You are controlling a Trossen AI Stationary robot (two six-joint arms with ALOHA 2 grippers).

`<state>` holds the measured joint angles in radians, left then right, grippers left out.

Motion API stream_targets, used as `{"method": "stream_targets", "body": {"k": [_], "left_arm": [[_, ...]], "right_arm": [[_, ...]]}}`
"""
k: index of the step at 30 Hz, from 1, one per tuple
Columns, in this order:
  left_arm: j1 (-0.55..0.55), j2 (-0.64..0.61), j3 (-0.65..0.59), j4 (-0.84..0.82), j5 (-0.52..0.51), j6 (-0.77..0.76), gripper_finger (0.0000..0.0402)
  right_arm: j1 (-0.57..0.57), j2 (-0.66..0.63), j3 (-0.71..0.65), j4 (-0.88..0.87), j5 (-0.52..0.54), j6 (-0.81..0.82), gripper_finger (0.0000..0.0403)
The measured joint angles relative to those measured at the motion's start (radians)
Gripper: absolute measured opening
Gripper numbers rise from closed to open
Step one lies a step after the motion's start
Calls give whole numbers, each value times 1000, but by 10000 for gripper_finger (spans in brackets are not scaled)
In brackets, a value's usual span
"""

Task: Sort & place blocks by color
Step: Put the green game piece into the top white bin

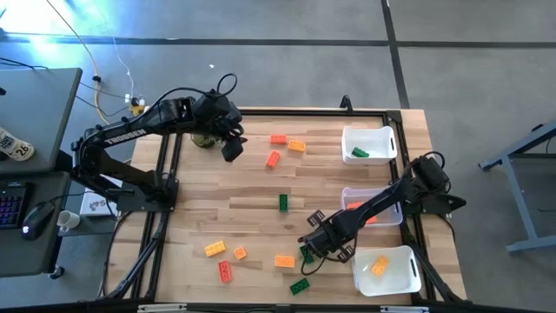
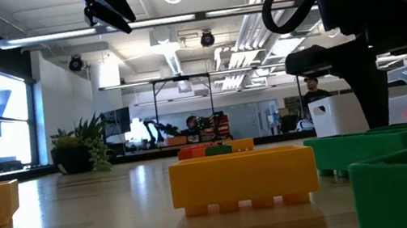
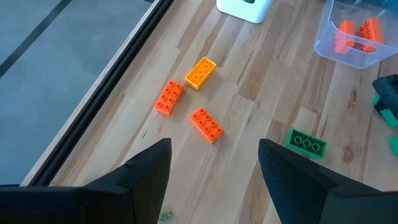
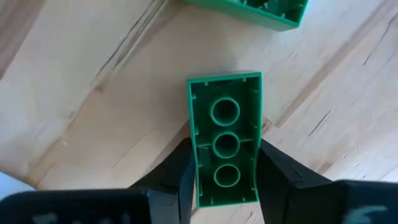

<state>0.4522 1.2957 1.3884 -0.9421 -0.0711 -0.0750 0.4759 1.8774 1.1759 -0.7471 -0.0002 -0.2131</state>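
Small studded blocks lie scattered on the wooden table (image 1: 261, 187): two red-orange ones (image 1: 278, 138) and a yellow-orange one (image 1: 296, 146) at the far middle, a green one (image 1: 283, 202) in the centre, and several more near the front edge. My left gripper (image 1: 233, 148) hangs open and empty high above the far-left part of the table; its wrist view (image 3: 214, 180) looks down on the far blocks. My right gripper (image 1: 314, 248) is low at the near right, shut on a green block (image 4: 225, 140). A second green block (image 4: 249, 12) lies just in front of it. My right gripper pinches the green block's two long sides near one end (image 4: 227, 180) between its two fingers. The fingers lie along the block, which sticks out past their tips with its hollow underside toward the wrist camera. I cannot tell whether it is clear of the table.
Three bins stand along the right edge: a far white one (image 1: 369, 143) holding a green block, a clear middle one (image 1: 369, 209) holding red-orange blocks, and a near white one (image 1: 387, 269) holding a yellow-orange block. A small potted plant (image 1: 204, 139) stands at the far left, under the left arm.
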Motion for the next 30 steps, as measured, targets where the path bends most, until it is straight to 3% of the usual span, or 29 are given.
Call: {"method": "stream_targets", "body": {"k": [5, 13, 30], "left_arm": [[0, 0, 0, 0, 0, 0, 229], [0, 0, 0, 1, 0, 16, 229], [0, 0, 0, -9, 0, 176, 229]], "right_arm": [[-6, 1, 13, -22, 3, 81, 104], [-63, 2, 122, -102, 188, 330, 104], [-250, 2, 406, -576, 529, 925, 104]]}}
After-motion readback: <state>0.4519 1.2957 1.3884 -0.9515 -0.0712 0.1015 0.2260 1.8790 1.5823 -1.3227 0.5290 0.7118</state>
